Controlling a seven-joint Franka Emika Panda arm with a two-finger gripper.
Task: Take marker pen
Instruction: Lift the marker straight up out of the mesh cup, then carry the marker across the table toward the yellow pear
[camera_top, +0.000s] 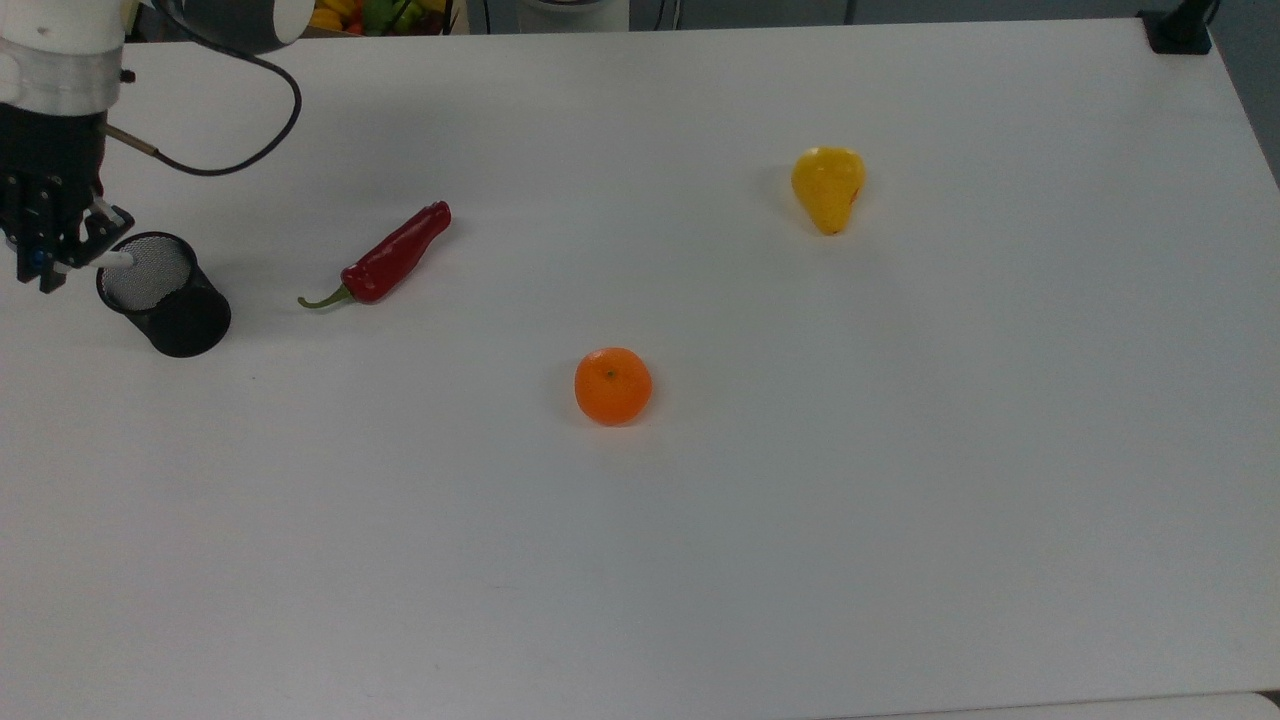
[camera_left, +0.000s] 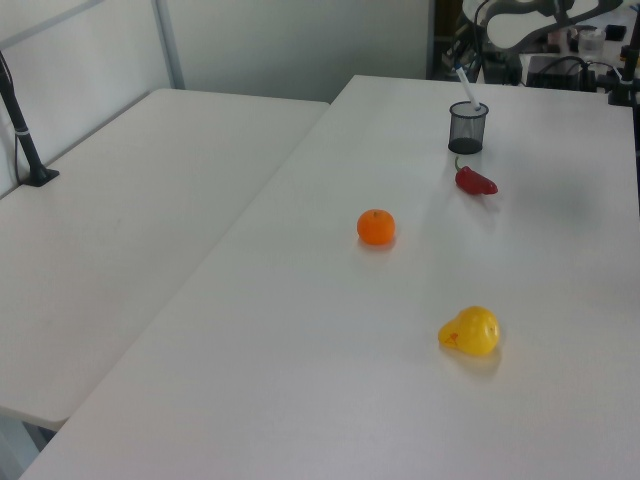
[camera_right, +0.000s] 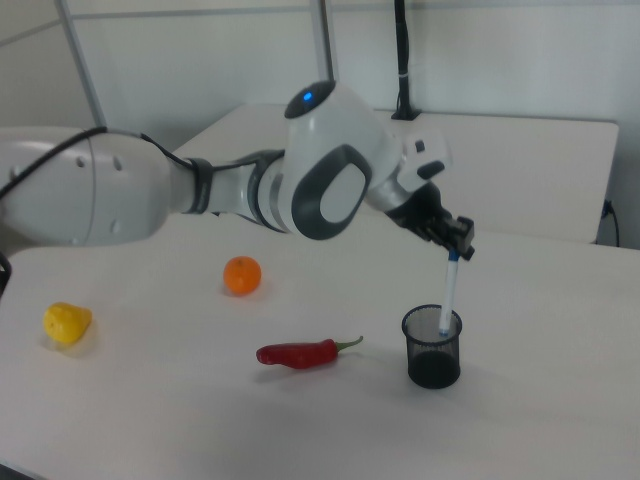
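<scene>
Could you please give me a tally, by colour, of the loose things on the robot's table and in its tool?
Red: 1, the chilli
Orange: 1, the orange
Yellow: 1, the pear
Black: 1, the mesh cup
White with blue: 1, the marker pen, held by the tool, its lower end inside the cup
Total: 5

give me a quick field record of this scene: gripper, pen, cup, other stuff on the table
gripper: shut on the marker pen's top end, above the mesh cup
marker pen: near upright, lower end inside the cup's mouth
mesh cup: black, upright on the white table
red chilli: lying beside the cup
orange: mid-table, apart
yellow pear: lying alone, farthest from the cup
</scene>
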